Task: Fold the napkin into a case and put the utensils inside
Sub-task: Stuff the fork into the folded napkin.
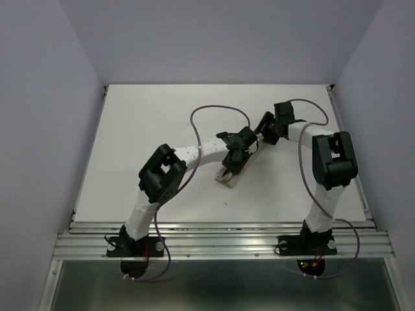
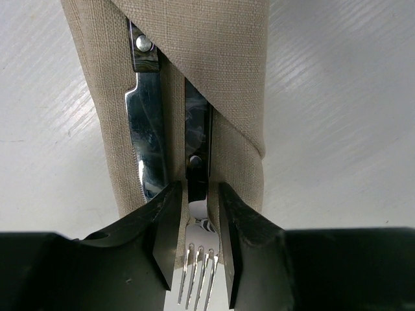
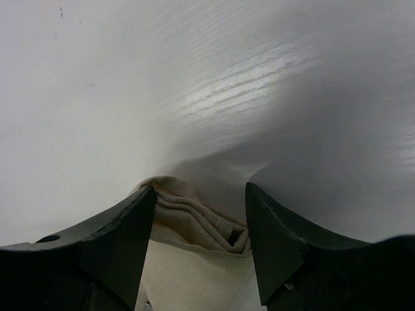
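fork (image 2: 197, 162): tines nearest; handle partly inside case (image 2: 220, 58)
left gripper (image 2: 200, 191): jaws flank fork neck; clenched or not, cannot tell; best pushed straight along case
knife (image 2: 148, 129): already tucked alongside
right gripper (image 3: 201, 191): straddles case's far end; grip unclear; should steady it

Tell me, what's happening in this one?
The napkin case lies folded on the table, with the knife and fork tucked handle-first under its diagonal flap. The left gripper straddles the fork's neck by the tines. The right gripper brackets the case's other end. Whether either is actually pinching isn't clear.
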{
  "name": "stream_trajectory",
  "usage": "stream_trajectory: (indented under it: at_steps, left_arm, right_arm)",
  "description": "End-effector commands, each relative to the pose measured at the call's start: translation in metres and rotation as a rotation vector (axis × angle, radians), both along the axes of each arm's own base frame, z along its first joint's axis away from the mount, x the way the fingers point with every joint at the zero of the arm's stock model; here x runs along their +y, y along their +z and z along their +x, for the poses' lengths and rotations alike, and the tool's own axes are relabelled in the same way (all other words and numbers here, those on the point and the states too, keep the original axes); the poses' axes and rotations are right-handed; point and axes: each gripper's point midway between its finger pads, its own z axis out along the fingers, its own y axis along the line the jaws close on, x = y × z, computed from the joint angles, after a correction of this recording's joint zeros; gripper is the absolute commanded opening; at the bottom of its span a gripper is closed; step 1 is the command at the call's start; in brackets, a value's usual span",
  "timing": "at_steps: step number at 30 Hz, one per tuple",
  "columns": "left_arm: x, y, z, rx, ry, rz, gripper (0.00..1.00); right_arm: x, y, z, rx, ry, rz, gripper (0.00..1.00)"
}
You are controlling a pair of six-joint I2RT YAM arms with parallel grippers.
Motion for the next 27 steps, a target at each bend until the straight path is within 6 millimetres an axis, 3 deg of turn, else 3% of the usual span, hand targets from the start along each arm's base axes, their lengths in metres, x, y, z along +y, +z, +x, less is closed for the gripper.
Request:
stream_trajectory:
  at_steps: [1,5,11,27]
  left_arm:
    - [-0.001,0.003,0.0,-0.011,0.003,-0.013,0.4]
    - [0.001,-0.002,0.0,-0.007,0.001,-0.001,0.33]
    - [-0.002,0.014,0.007,-0.043,0.012,-0.012,0.17]
    - [-0.023,0.023,0.023,-0.07,-0.025,-0.039,0.15]
  right_arm:
    - [0.005,-0.031,-0.027,0.109,0.027,-0.019,0.64]
    - [0.005,-0.032,-0.027,0.112,0.027,-0.022,0.63]
    - [0.004,-0.033,-0.026,0.114,0.025,-0.025,0.64]
    - [0.001,-0.032,-0.032,0.116,0.02,-0.037,0.63]
